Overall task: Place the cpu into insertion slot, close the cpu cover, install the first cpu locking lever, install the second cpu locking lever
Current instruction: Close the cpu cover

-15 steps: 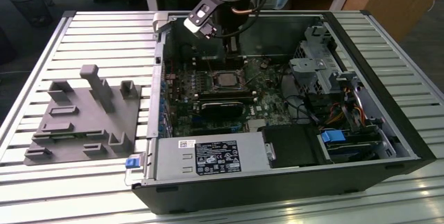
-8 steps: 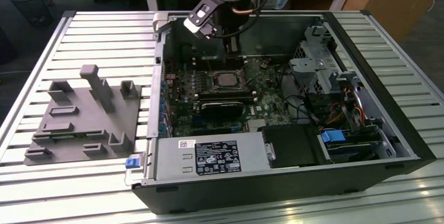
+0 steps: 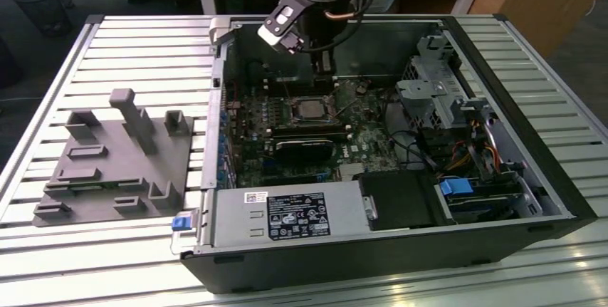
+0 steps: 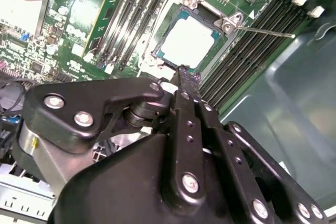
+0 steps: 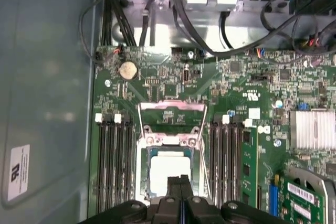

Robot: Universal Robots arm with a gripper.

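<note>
Black end effector [image 5: 180,184], fingers pressed together and gripping nothing, is standing directly over the silver-grey square cpu [image 5: 164,170], which is sitting in the black-framed square insertion slot [image 5: 145,179]. Beyond it, the thin square metal cpu cover [image 5: 170,104] is lying swung open over the green motherboard [image 5: 157,85], inside the open black computer case [image 3: 380,250] resting on the slatted metal surface [image 3: 114,36].
</note>
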